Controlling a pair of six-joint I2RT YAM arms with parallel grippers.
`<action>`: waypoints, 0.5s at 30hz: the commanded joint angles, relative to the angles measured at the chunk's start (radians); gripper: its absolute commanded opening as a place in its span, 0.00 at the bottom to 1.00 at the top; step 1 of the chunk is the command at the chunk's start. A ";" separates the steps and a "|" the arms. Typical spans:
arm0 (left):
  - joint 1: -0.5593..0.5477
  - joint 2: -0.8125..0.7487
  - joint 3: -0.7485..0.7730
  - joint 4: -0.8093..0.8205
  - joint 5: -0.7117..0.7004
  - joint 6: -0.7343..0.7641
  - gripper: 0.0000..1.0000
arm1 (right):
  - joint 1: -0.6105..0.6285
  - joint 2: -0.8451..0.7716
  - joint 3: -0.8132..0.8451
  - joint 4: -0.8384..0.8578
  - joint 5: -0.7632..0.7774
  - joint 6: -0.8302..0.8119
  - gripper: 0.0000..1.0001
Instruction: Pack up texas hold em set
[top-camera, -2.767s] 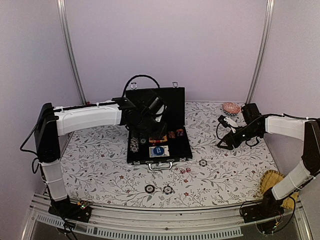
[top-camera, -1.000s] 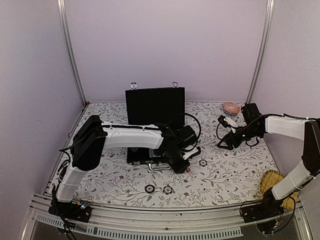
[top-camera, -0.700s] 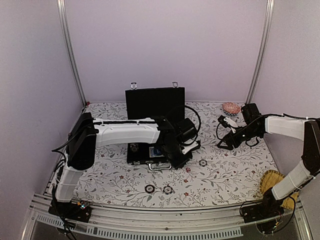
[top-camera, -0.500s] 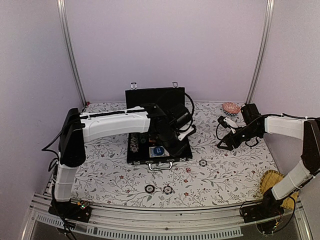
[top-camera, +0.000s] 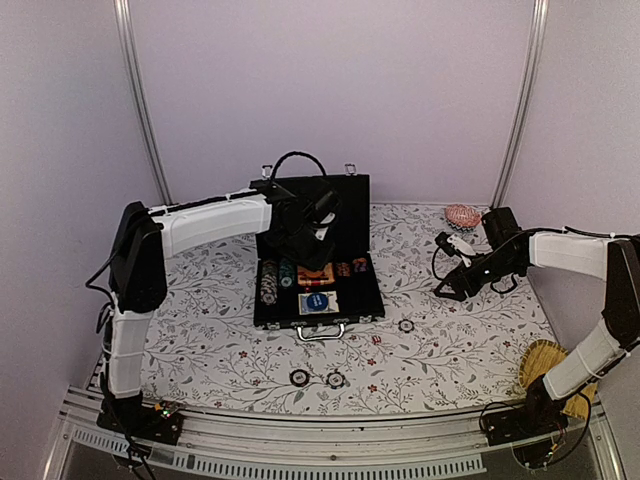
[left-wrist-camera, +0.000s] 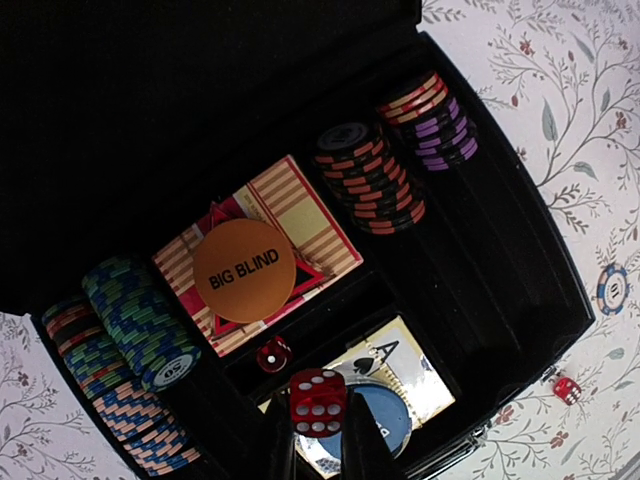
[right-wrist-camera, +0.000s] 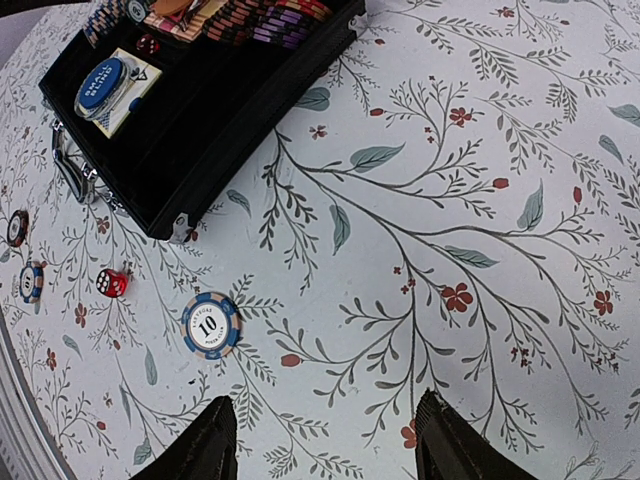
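The black briefcase (top-camera: 366, 314) lies open mid-table with its lid (top-camera: 310, 205) upright. My left gripper (top-camera: 311, 262) hovers over its tray, shut on a red die (left-wrist-camera: 318, 402). Below it in the left wrist view are a second die (left-wrist-camera: 273, 355), the orange BIG BLIND disc (left-wrist-camera: 244, 270) on the black-red triangle and cards, a blue disc (left-wrist-camera: 388, 428) and chip stacks (left-wrist-camera: 372, 178). One red die (top-camera: 375, 341) and three chips (top-camera: 405, 325) (top-camera: 299, 377) (top-camera: 336, 380) lie on the cloth. My right gripper (top-camera: 441, 288) is open and empty right of the case.
The right wrist view shows a blue-white chip (right-wrist-camera: 211, 325) and the loose die (right-wrist-camera: 111, 283) ahead of the open right gripper (right-wrist-camera: 320, 440), with the case's corner (right-wrist-camera: 180, 215) beyond. A pink shell (top-camera: 462, 214) sits back right, a straw item (top-camera: 545, 362) front right.
My left arm dropped to the dice in front of the case's right corner, then swung back over the tray with one die gripped. One die remains there. The right arm has not moved.
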 joint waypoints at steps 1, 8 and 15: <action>0.007 0.060 -0.002 0.035 0.022 -0.019 0.14 | -0.002 0.007 0.017 -0.012 -0.002 -0.005 0.62; 0.007 0.096 -0.011 0.041 0.035 -0.013 0.13 | -0.002 0.006 0.017 -0.012 0.001 -0.006 0.62; 0.012 0.128 -0.023 0.049 0.036 -0.013 0.13 | -0.002 0.008 0.017 -0.012 -0.003 -0.006 0.62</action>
